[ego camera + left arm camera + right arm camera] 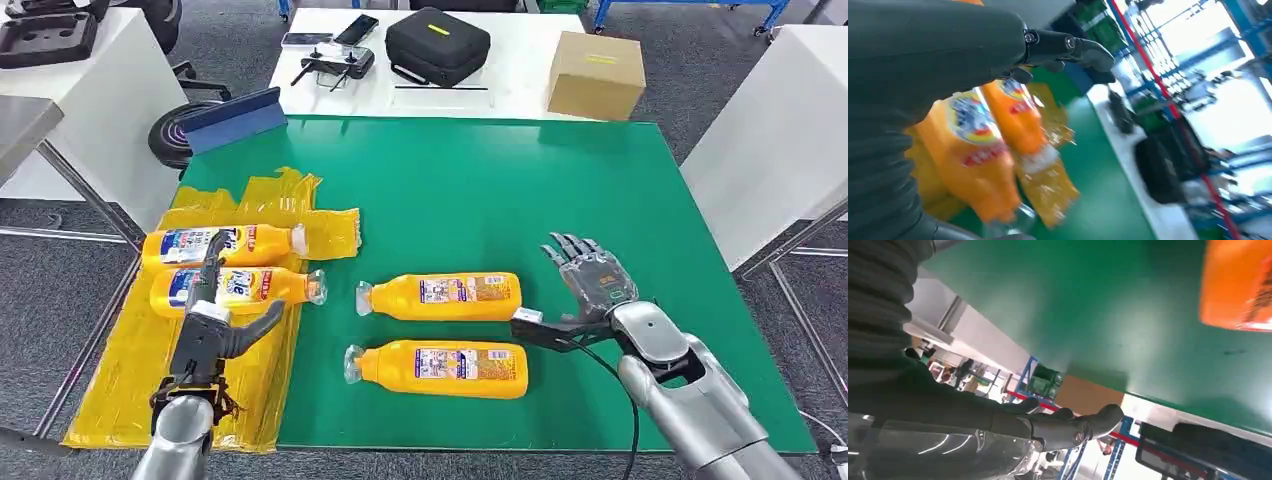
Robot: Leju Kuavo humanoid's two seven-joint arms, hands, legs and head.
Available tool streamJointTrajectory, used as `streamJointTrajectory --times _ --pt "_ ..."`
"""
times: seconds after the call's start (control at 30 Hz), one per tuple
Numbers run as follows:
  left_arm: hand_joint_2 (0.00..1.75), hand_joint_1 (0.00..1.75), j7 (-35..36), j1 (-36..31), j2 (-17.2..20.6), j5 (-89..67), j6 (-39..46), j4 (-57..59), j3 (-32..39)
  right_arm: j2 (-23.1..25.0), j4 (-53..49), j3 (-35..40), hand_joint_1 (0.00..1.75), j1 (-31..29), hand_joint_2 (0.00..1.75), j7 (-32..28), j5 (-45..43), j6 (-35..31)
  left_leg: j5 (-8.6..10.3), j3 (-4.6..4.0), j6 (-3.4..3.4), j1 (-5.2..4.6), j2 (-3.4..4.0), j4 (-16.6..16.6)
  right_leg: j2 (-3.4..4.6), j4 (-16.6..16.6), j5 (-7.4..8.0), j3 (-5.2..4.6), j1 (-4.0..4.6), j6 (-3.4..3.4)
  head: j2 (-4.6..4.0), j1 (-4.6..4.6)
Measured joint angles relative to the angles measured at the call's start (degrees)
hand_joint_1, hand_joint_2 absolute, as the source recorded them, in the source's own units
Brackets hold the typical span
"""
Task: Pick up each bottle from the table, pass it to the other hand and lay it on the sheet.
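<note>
A green table [560, 190] carries four orange bottles and a crumpled yellow sheet [130, 350] spread over its left side. Two bottles already lie on the sheet, side by side with their caps pointing right: the far bottle [225, 243] and the near bottle [240, 288]. Two more wait on the bare green surface near the middle, both lying flat with caps to the left: the third bottle [440, 296] and, just nearer the robot, the fourth bottle [440, 368]. The left hand [205, 320] hovers over the sheet close to the two placed bottles; its fingers are spread and hold nothing, and the left wrist view shows the same two orange bottles just beyond its dark fingers [1068, 47]. The right hand [590, 280] hangs over the table just to the right of the two waiting bottles, palm down and fingers spread, holding nothing; its thumb points toward their flat ends without touching. By the look of it the task is about half done: two bottles delivered, two left. The next step would likely be for the right hand to grasp one of the remaining bottles, pass it across, and let the left hand lay it on the sheet.
</note>
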Motion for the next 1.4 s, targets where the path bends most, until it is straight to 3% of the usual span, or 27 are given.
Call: streamJointTrajectory --times 0.47,1.4 --pt "1.75 0.0 -0.5 1.0 0.0 6.4 -3.1 -5.4 -3.1 6.6 8.9 2.4 0.0 -3.0 1.75 -2.2 -2.1 -5.4 -0.01 0.01 -0.01 0.02 0.0 0.0 0.0 0.0 -0.01 0.0 0.02 -0.01 0.0 0.0" --pt "1.75 0.0 -0.4 2.9 0.0 7.2 -1.3 -7.1 -3.6 13.7 19.7 6.1 0.0 -6.7 1.75 -2.8 -2.4 -5.5 0.0 0.02 -0.01 0.01 -0.01 0.0 -0.01 0.0 -0.01 0.02 0.0 -0.01 0.0 0.0"
